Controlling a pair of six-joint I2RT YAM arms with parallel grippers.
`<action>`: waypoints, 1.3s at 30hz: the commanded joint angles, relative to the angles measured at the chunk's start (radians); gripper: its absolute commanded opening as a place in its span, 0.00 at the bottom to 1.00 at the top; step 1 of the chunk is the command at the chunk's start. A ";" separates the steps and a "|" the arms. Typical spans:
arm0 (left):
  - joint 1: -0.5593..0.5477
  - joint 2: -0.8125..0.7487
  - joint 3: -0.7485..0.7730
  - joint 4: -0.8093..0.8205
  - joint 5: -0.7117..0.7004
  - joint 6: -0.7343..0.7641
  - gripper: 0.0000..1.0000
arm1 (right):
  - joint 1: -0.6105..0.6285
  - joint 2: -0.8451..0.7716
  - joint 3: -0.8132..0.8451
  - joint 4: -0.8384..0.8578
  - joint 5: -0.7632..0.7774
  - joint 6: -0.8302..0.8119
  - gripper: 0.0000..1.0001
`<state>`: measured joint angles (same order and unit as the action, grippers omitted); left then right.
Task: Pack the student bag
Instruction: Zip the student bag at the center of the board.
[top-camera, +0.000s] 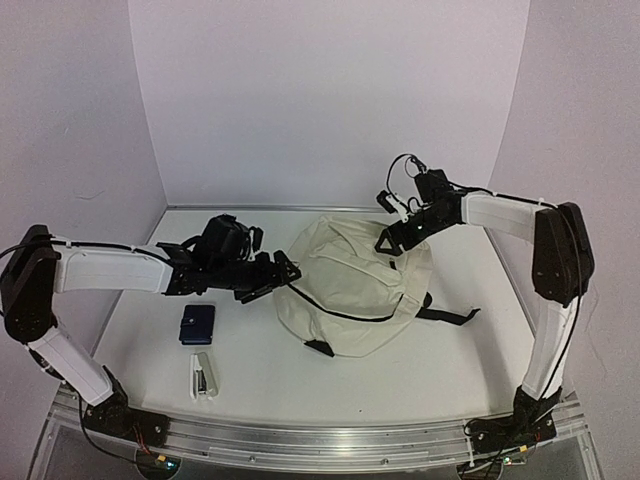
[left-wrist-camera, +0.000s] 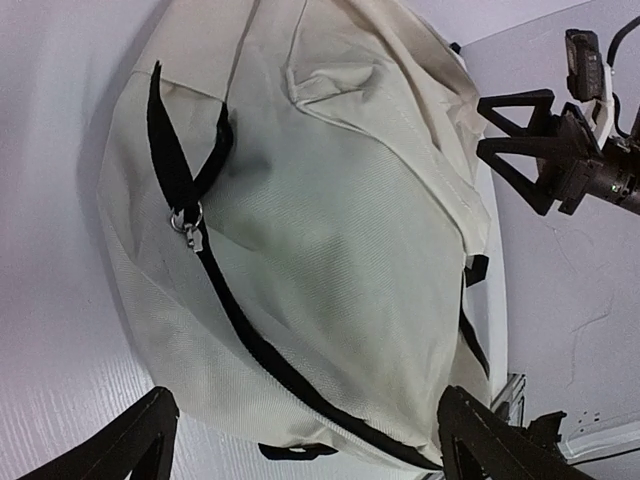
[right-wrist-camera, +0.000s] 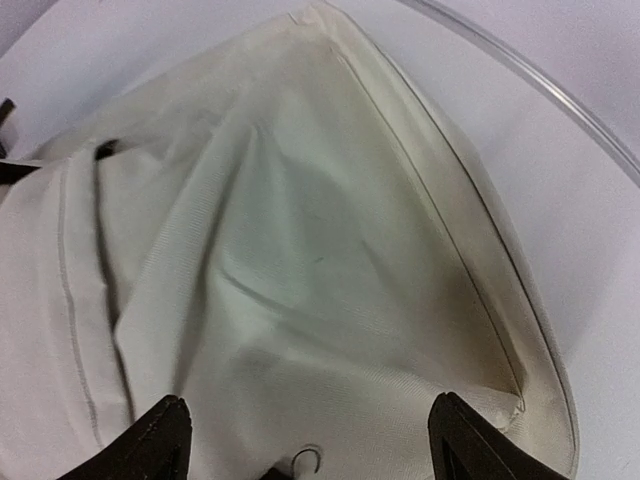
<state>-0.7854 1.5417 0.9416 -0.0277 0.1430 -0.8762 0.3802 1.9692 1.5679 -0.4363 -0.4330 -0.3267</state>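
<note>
- your student bag (top-camera: 350, 300) lies slumped on the white table (top-camera: 250, 400), a little right of centre, between the two arms. it is cream, soft and creased.
- a black zipper line (left-wrist-camera: 250, 340) curves along the bag's side. its metal zipper pull (left-wrist-camera: 188, 222) sits at the top of that line, where two black fabric tabs meet.
- a black strap (top-camera: 447, 316) trails off the bag's right side onto the table, and a black buckle (top-camera: 320, 348) pokes out at its near edge.
- your left gripper (top-camera: 288, 268) is held well above the table at the bag's left edge, pointing right. it is released: in the left wrist view its fingers (left-wrist-camera: 120, 445) stand wide apart with cream fabric spread between them and nothing pinched. you cannot tell from these views whether the tips touch the cloth.
- your right gripper (top-camera: 393, 240) sits at the bag's far right corner, angled down toward it. it is released too: its fingers (right-wrist-camera: 150, 445) are spread wide over the fabric, and the left wrist view also shows its jaws gaping.
- a small metal ring (right-wrist-camera: 305, 460) shows on the cloth between those right fingers, at the bottom edge of the right wrist view.
- a small dark blue wallet (top-camera: 197, 325) lies flat on the table left of the bag, apart from it, below your left arm.
- a white stapler (top-camera: 204, 376) lies just nearer to you than the wallet, not touching it.
</note>
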 joint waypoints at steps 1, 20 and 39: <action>-0.048 0.068 0.029 0.007 -0.061 -0.067 0.89 | -0.012 0.075 0.081 -0.024 0.061 0.006 0.82; 0.147 0.148 -0.094 0.124 -0.008 -0.099 0.00 | 0.015 -0.006 -0.258 -0.129 -0.202 -0.031 0.66; 0.173 0.059 -0.071 0.068 -0.040 0.105 0.35 | 0.180 -0.008 0.142 -0.187 -0.282 0.160 0.66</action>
<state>-0.6060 1.7030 0.8813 0.0387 0.1397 -0.8020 0.4991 1.8835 1.4802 -0.6398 -0.6927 -0.2950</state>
